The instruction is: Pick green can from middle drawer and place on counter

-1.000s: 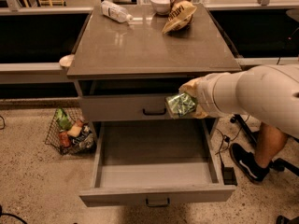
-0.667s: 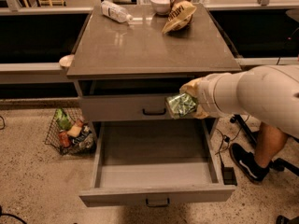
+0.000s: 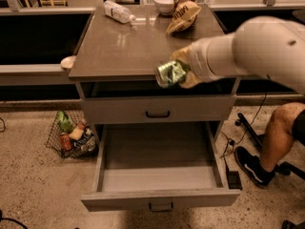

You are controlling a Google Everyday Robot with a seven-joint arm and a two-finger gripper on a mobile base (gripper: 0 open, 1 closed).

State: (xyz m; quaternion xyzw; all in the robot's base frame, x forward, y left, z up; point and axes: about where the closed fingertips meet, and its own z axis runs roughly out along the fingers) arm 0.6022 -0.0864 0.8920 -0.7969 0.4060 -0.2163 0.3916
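The near drawer (image 3: 159,171) is pulled out, with a basket (image 3: 71,135) on the floor to its left and a person's leg (image 3: 281,132) to its right. Above it the gripper (image 3: 177,73) has its fingers (image 3: 188,81) closed tight on the can (image 3: 169,74), in the air at the table's (image 3: 124,51) near right edge. I think it should move in over the shiny bare top and set the can down gently, short of the far bottle (image 3: 118,12), bowl (image 3: 164,4) and bag (image 3: 183,15).
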